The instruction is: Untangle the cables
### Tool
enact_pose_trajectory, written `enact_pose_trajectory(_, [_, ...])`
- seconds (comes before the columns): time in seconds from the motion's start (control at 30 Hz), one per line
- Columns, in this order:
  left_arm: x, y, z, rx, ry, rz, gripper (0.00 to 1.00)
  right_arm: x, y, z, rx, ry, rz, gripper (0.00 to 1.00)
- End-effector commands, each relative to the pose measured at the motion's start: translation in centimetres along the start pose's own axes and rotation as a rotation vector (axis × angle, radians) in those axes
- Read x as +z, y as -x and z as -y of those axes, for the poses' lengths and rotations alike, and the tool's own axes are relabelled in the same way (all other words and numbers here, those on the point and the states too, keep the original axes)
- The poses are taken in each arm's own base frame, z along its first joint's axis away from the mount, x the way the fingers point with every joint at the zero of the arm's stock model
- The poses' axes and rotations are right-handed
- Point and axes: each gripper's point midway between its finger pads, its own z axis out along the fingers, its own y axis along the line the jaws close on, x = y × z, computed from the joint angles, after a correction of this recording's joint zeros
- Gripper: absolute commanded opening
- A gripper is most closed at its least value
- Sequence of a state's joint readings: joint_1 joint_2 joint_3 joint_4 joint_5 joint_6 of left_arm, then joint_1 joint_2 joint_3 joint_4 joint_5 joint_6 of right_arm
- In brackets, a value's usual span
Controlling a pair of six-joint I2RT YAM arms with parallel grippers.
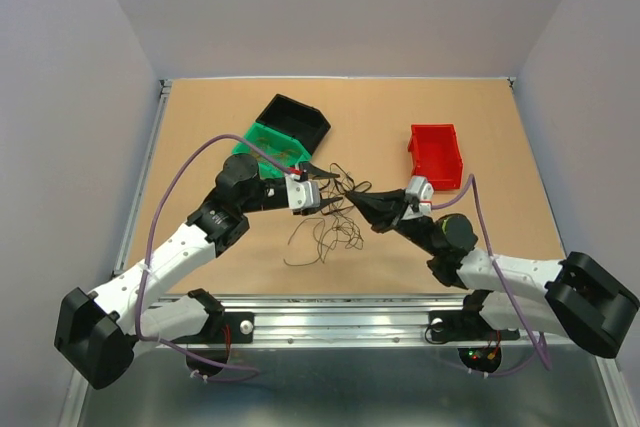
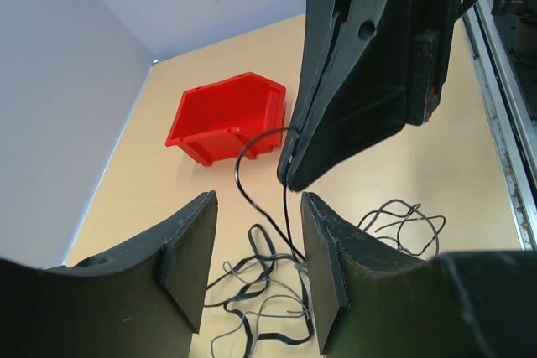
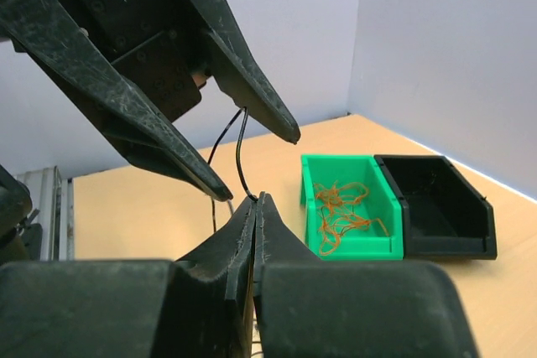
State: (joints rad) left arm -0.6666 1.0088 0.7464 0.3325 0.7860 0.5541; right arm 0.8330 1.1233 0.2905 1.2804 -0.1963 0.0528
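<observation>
A loose tangle of thin black and grey cables (image 1: 335, 232) lies on the table between the arms; it also shows in the left wrist view (image 2: 252, 287). My right gripper (image 1: 358, 199) is shut on one black cable (image 3: 241, 165), pinching it partway along at the fingertips (image 3: 254, 199) and holding it up above the pile. My left gripper (image 1: 335, 182) is open, its fingers (image 2: 189, 266) either side of the raised strand (image 2: 241, 186) just below the right gripper's tip (image 2: 289, 178), not touching it. Orange cables (image 3: 340, 211) lie in the green bin (image 3: 312, 207).
The green bin (image 1: 250, 139) and a black bin (image 1: 297, 119) stand together at the back left, close behind my left gripper. A red bin (image 1: 437, 155) stands at the back right. Purple arm cables arc over both arms.
</observation>
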Motion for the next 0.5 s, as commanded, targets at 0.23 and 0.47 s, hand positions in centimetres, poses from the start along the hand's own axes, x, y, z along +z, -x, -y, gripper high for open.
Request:
enact_pose_trajectory(0.23, [-0.3,3.0,-1.3,0.023,0.059,0.072,0.09,2.7,2.1,-0.5,-0.007,0.045,0.057,0.00])
enact_pose_trajectory(0.47, [-0.2,3.2,-2.0,-0.004,0.081,0.067,0.00,2.9,1.2,-0.8,0.007,0.065,0.029,0.36])
